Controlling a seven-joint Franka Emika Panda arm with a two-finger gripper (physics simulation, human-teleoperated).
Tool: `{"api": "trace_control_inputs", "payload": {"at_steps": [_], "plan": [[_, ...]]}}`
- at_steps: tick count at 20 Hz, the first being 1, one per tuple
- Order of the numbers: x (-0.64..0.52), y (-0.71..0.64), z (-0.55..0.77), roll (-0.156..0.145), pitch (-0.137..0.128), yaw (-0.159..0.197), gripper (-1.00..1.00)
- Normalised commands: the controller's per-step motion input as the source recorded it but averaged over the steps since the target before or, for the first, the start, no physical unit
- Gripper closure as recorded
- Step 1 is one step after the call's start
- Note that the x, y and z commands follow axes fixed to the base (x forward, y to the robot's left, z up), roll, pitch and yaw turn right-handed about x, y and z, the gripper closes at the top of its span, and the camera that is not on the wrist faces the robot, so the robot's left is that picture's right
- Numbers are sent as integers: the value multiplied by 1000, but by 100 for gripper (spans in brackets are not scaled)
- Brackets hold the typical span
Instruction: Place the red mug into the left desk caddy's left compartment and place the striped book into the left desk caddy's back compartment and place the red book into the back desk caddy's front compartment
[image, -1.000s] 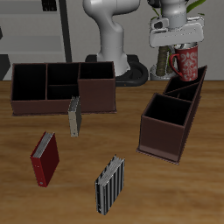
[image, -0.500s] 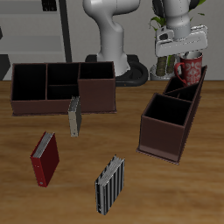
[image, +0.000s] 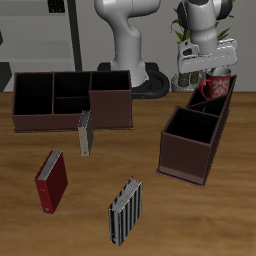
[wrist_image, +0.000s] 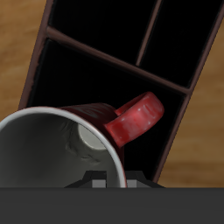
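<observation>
- Wooden bench (image: 200, 215) carries two dark brown caddies and three books, with a grey shelving backdrop behind the robot's white base.
- Gripper (image: 207, 68) hangs at about 2 o'clock from the bench's middle, clamped on the red mug (image: 216, 87), which sits tilted with its handle pointing outward.
- From the wrist view the red mug's (wrist_image: 83, 140) grey inside faces the camera and its handle juts over a caddy compartment.
- Below the mug is the left desk caddy (image: 195, 135); the mug's lower part is dipped into a far-end compartment of it, whether it touches the floor I cannot tell.
- Striped book (image: 125, 211) stands near the front edge at 6 o'clock.
- Red book (image: 51, 181) stands at about 8 o'clock.
- Grey book (image: 85, 132) stands just before the back desk caddy (image: 70, 100), at 10 o'clock.
</observation>
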Motion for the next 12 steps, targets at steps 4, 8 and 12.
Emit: {"api": "trace_control_inputs", "payload": {"at_steps": [4, 8, 12], "plan": [[94, -27, -242, -6, 46, 5, 100], [122, 19, -304, 4, 56, 21, 100], [19, 47, -193, 52, 51, 21, 100]]}}
